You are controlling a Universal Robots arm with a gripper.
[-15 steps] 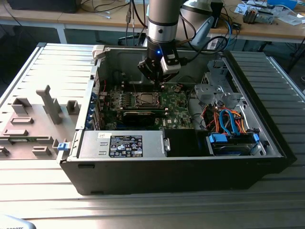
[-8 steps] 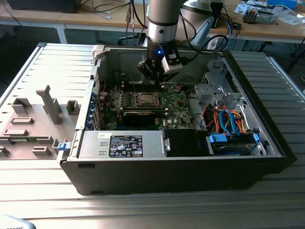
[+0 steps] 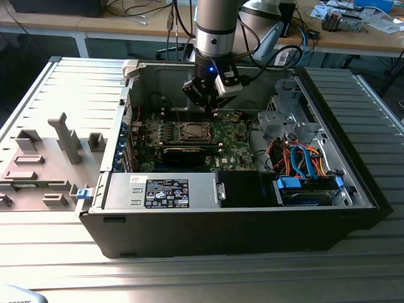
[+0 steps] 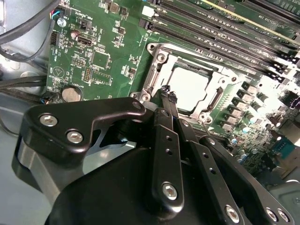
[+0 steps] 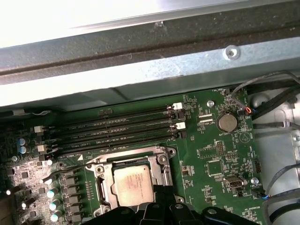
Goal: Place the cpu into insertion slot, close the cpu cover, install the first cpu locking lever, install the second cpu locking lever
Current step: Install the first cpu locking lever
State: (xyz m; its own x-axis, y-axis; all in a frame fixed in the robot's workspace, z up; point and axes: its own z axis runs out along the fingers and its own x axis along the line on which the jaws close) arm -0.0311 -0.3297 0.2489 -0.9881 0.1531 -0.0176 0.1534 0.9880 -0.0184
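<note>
The cpu [image 4: 187,89] lies flat in its socket on the green motherboard, its pale metal top showing in both wrist views [image 5: 132,185]. The cpu cover [image 5: 162,169], a silver frame, lies down around it. A thin metal locking lever [image 5: 65,171] runs out from one side of the socket. My gripper [image 4: 168,94] hangs just above one corner of the socket. Its black fingertips are drawn together, and I see nothing between them. In the exterior view the gripper [image 3: 211,108] sits inside the open case, just behind the socket [image 3: 192,131].
Memory slots [image 5: 117,126] run beside the socket. The case's metal wall [image 5: 140,79] rises close behind the board. Cables and a drive cage [image 3: 297,136] fill the exterior view's right side of the case. A power supply box [image 3: 164,191] lies along the front.
</note>
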